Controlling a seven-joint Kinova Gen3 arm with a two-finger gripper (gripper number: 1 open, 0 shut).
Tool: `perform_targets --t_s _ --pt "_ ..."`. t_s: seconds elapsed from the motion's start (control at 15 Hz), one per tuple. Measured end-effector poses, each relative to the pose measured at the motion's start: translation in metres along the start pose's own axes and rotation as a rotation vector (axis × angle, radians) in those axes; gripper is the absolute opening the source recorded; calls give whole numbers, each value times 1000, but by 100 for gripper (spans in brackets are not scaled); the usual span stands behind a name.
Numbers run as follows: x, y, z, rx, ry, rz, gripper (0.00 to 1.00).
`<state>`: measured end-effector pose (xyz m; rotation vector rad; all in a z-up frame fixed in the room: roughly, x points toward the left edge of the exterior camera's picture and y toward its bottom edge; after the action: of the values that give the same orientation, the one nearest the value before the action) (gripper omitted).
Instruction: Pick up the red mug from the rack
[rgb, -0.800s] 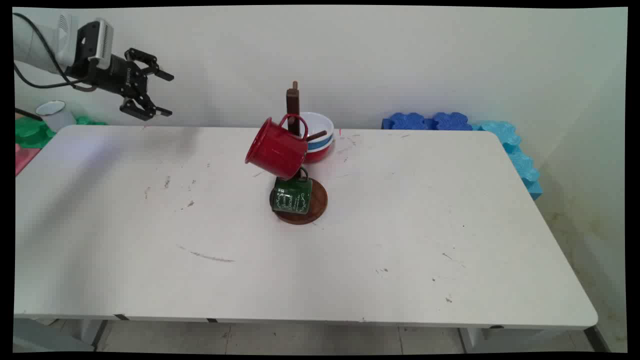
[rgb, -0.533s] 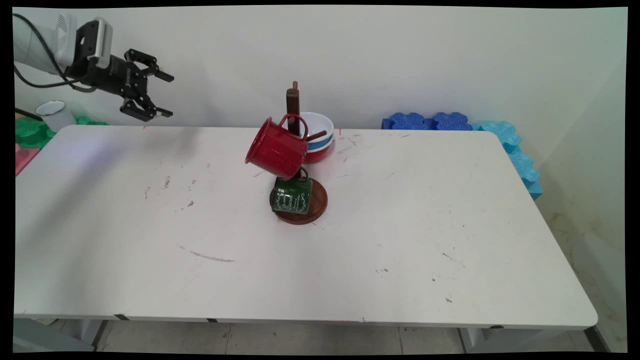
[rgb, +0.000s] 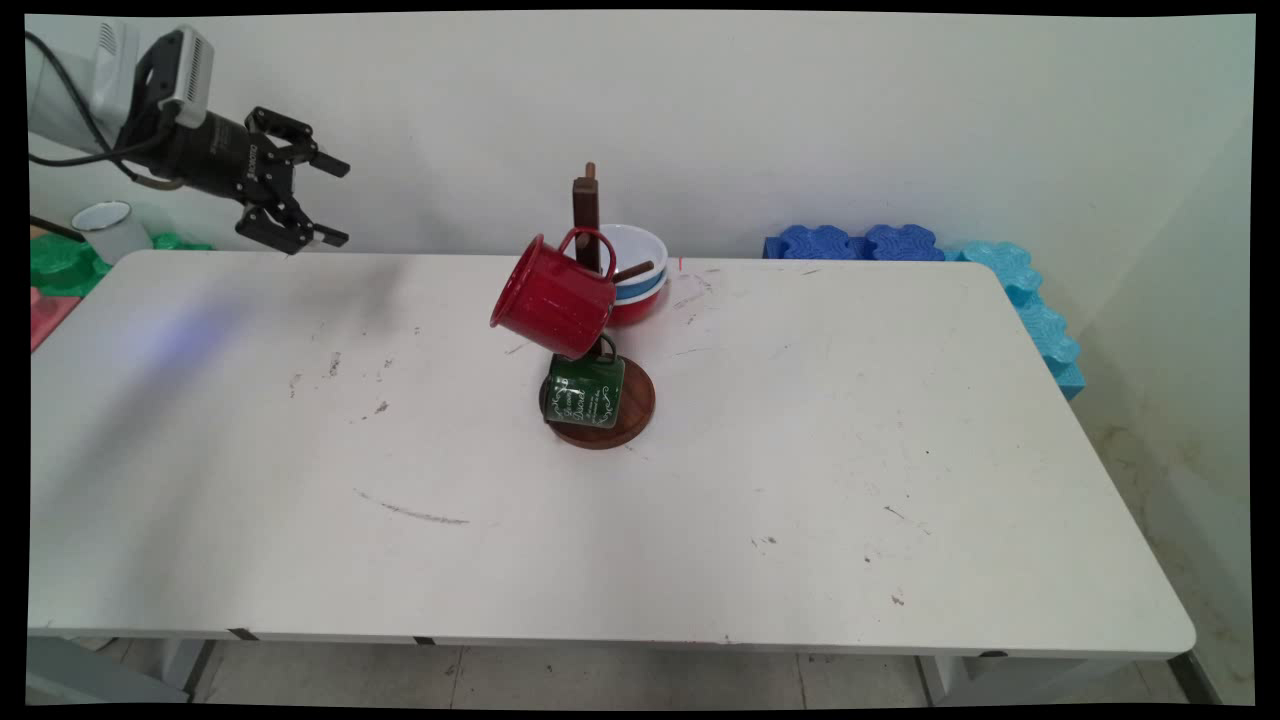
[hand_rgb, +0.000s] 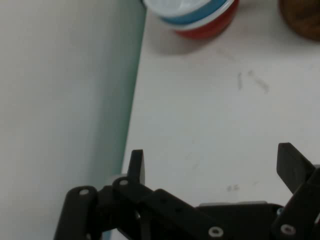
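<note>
White desk (rgb: 800, 480) before a pale wall: the claw (rgb: 325, 200) hangs spread and empty above the far left corner, well apart from everything. Nearest, a mug stand (rgb: 590, 300) carries a red mug (rgb: 550, 297) and a green mug (rgb: 586, 392); stacked bowls (rgb: 640, 275) sit behind.

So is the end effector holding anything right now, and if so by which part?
Nothing is held. The end effector is open and empty, up over the table's far left corner, well clear of the red mug.
</note>
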<state>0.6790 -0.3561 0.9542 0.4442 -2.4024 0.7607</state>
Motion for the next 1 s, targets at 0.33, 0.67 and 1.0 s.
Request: perform_targets --t_s 0.33,0.67,1.0 --pt "20 20 -12 -64 58 -65 100" --pt "46 41 -27 -153 135 -138 100" --pt "70 57 -36 -248 205 -191 100"
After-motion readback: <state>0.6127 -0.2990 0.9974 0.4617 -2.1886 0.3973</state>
